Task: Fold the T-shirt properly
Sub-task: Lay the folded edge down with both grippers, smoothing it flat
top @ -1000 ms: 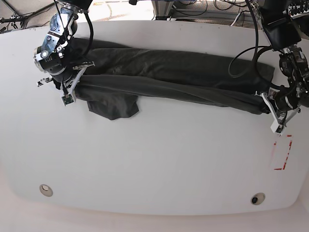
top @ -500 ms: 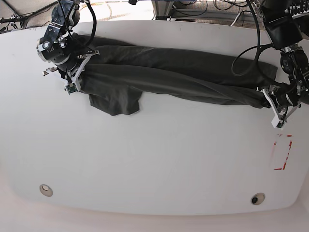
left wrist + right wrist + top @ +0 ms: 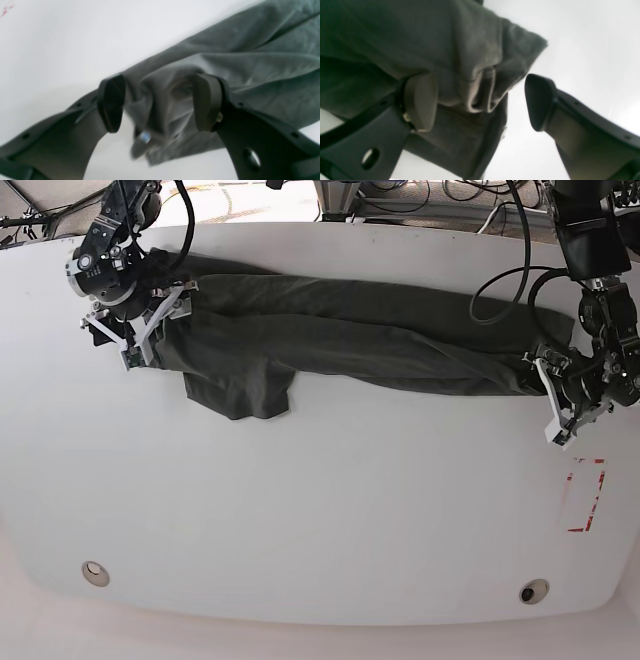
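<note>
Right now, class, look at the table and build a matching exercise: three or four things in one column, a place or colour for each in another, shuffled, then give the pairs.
Things
1. T-shirt
2. right gripper
3. left gripper
4. red marking

Descriptions
A. base view's left end of the cloth
B. dark grey
C. bare table, near the base view's right edge
D. base view's right end of the cloth

Pairs: 1-B, 2-A, 3-D, 4-C

Base view: high, looking steeply down on the whole white table [image 3: 320, 520], both arms at the upper corners of the frame.
Left wrist view: close, looking along the left gripper [image 3: 160, 102] at cloth at frame centre.
Right wrist view: equally close, behind the right gripper [image 3: 480, 102].
Shared: the T-shirt [image 3: 340, 340], one end each.
</note>
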You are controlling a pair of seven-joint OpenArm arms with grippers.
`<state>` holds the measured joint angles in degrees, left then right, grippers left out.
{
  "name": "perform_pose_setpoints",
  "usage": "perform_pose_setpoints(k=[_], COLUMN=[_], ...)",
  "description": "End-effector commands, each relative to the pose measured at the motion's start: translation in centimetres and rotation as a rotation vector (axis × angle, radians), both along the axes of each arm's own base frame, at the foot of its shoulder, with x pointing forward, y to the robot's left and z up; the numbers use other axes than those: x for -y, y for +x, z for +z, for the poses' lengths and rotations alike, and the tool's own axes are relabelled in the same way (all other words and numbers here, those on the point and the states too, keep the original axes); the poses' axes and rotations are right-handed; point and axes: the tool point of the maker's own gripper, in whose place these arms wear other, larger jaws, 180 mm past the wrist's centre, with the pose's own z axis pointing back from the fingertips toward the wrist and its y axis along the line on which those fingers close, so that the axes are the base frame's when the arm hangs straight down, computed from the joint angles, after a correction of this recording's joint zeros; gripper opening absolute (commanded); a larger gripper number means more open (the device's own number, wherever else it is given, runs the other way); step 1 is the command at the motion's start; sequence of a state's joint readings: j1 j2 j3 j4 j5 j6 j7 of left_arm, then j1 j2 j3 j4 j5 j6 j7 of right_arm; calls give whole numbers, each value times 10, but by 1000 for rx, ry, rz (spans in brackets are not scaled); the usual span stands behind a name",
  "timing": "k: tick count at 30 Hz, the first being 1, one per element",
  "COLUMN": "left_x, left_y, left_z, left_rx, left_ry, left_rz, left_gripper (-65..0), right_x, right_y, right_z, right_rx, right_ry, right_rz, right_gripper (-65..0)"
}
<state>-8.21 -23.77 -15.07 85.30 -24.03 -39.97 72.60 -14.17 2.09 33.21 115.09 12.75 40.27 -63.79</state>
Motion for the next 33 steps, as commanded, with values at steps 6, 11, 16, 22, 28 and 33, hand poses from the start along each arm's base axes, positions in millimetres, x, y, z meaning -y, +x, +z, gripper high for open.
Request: perform_pose_setpoints(k=[6,11,16,22,28,33], left_x=[10,20,18,11,-12,-26], left_y=[31,28,16,-1,-22,-31], left_z=[64,54,24,-3,-22,-33], left_rx=[171,166,91,44,-35,-75], left_ry=[68,29,42,56,102,103], left_rz=[-41,-17,31,54,77,93], left_gripper=[-253,-254,-332,-488,-501,-486], right_x=[-4,-18,-31,-34,-11,-1], right_y=[32,40,38,32,23,20], right_z=[36,34,24,2,-30,-54], right_rx=[175,176,143,87,-3,-33], right_ry=[116,137,160,200,133,108], right_rz=[-14,25,58,56,22,1], right_gripper=[-135,-182,-361,-571,-593,-585])
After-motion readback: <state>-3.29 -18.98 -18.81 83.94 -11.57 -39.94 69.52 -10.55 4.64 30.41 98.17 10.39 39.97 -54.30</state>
